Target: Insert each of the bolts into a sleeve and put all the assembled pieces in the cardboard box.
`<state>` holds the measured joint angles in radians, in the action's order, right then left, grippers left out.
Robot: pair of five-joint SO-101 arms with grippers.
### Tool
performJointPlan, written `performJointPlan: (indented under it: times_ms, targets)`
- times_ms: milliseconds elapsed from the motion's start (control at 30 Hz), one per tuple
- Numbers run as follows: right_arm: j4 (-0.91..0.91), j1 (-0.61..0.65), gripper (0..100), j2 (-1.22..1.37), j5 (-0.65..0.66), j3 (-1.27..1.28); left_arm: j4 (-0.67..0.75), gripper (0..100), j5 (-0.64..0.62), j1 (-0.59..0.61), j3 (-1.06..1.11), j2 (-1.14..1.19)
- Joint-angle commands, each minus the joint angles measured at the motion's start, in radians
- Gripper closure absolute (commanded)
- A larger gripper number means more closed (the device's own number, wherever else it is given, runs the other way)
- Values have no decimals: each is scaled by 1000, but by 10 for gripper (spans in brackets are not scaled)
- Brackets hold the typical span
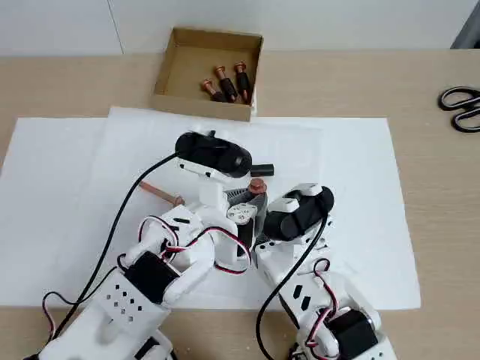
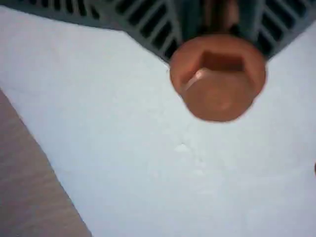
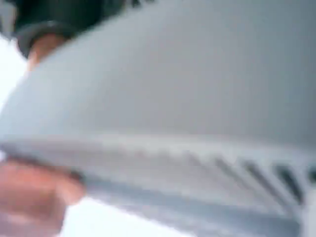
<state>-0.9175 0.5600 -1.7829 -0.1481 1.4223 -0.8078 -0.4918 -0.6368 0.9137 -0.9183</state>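
As the left wrist view shows it, the left gripper [image 2: 217, 17] is closed on a bolt [image 2: 217, 79]: the ribbed jaws clamp the shank and the hex head stands free of them above the paper [image 2: 148, 163]. In the high view I find that bolt at mid-paper, where the two arms meet nose to nose. The right gripper [image 3: 163, 123] is pressed in close beside it, and I cannot tell whether it is open, closed or holding anything. A black sleeve [image 1: 262, 169] juts out just beyond the bolt head, partly behind the left arm's motor. I cannot say whether it is held or lying on the paper, nor whether the bolt has entered it. A loose bolt [image 1: 160, 192] lies bare on the paper near the left arm. The box [image 1: 174, 64] stands at the paper's far edge, close beyond the left arm's motor, with three pieces [image 1: 226, 82] assembled and lying in it. Scissors [image 1: 461, 109] lie on the table off to the right. My assessment is that three units are complete and boxed, one is at the insertion step, and the loose bolt is yet to be sleeved and boxed.
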Motion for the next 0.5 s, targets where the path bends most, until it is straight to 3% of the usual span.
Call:
performJointPlan:
  times_ms: [0, 200, 467]
  targets:
    - [24, 1, 995, -4, -5, -12, -29, 994, 3, -8, -15, -31]
    - [24, 1, 995, -4, -5, -9, -29, 988, 8, -8, -16, -31]
    - [24, 1, 995, -4, -5, -8, -29, 812, 8, -6, -18, -31]
